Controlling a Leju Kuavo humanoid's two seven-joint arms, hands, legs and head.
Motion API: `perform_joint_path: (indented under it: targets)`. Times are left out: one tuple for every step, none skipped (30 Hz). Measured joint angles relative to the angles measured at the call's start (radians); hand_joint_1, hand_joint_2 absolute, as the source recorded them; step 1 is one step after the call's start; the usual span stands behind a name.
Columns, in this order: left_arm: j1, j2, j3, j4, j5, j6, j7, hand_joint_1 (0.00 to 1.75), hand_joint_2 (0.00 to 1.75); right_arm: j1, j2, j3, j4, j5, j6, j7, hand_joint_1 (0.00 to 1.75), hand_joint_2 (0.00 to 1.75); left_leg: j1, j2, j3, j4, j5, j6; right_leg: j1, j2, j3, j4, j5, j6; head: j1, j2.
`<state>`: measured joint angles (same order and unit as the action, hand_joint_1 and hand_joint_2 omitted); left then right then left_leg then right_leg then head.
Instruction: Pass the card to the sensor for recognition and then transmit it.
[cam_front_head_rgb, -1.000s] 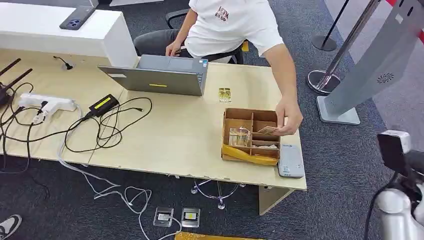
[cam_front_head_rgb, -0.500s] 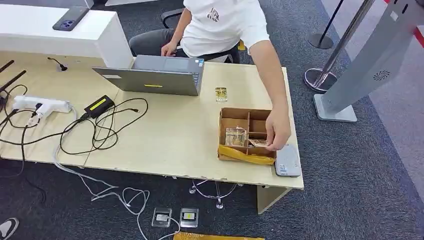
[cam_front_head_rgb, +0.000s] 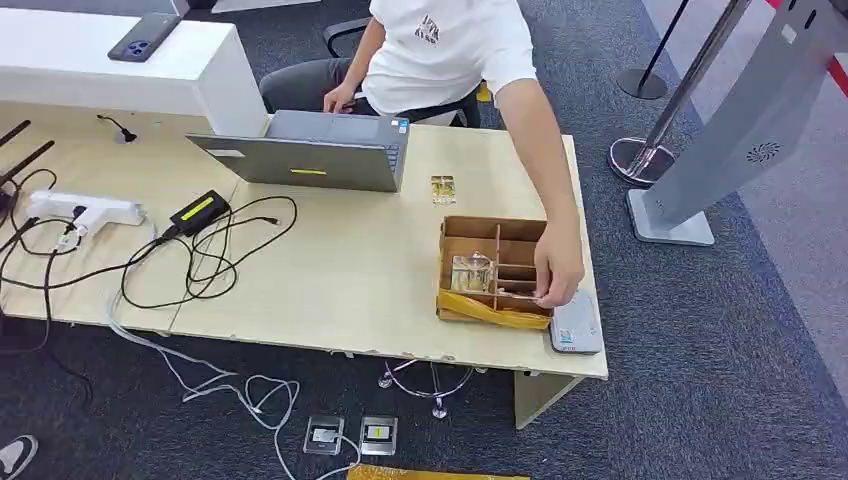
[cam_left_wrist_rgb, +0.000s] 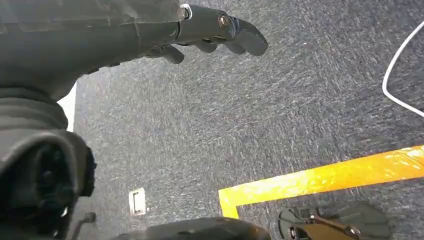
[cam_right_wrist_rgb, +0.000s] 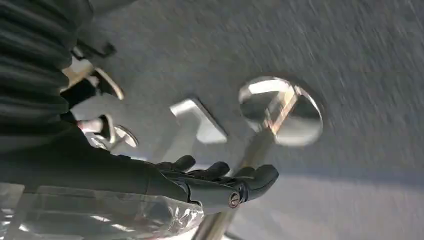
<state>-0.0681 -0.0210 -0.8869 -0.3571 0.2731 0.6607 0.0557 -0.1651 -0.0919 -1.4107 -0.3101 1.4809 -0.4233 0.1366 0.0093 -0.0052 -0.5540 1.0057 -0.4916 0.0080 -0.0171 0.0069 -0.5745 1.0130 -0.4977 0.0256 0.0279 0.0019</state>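
Note:
A brown cardboard box (cam_front_head_rgb: 470, 232) with divided slots stands near the table's right front corner. A person's hand (cam_front_head_rgb: 558, 272) reaches into its near slots and holds a thin card (cam_front_head_rgb: 512, 293) there. A grey card sensor (cam_front_head_rgb: 575, 326) lies flat just right of the box. Another small card (cam_front_head_rgb: 443, 189) lies on the table behind the box. My left hand (cam_left_wrist_rgb: 212, 31) hangs over the dark carpet, fingers apart and holding nothing. My right hand (cam_right_wrist_rgb: 220, 181) also hangs low with loosely spread fingers and nothing in them.
A grey laptop (cam_front_head_rgb: 310, 160), a power strip (cam_front_head_rgb: 85, 210) and tangled black cables (cam_front_head_rgb: 200, 255) cover the wooden table (cam_front_head_rgb: 350, 280). The seated person (cam_front_head_rgb: 450, 50) is behind it. A grey kiosk stand (cam_front_head_rgb: 740, 130) and a barrier post (cam_front_head_rgb: 640, 155) stand to the right. Yellow floor tape (cam_left_wrist_rgb: 325, 177) runs below.
The head camera shifted and my right arm dropped out of its picture. The person's hand moved from the box's right side down to its near slots with the card.

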Motion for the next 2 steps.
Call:
perform_joint_path:
  targets:
    - [0.000,0.001,0.000,0.000,0.001,0.000,0.002,0.00,0.00,0.001,0.000,0.000,0.017,0.008,0.019,0.001,0.00,1.75,0.000,0.000,0.000,0.000,0.000,0.000,0.000,0.000,0.000,0.000,0.000,0.000,0.000,0.000]
    - [0.000,0.002,0.000,0.000,0.004,0.000,0.003,0.00,0.00,0.001,0.000,0.000,0.033,0.015,0.035,0.004,0.00,1.75,0.000,0.000,0.000,0.000,0.000,0.000,0.000,0.000,0.000,0.000,0.000,0.000,0.000,0.000]
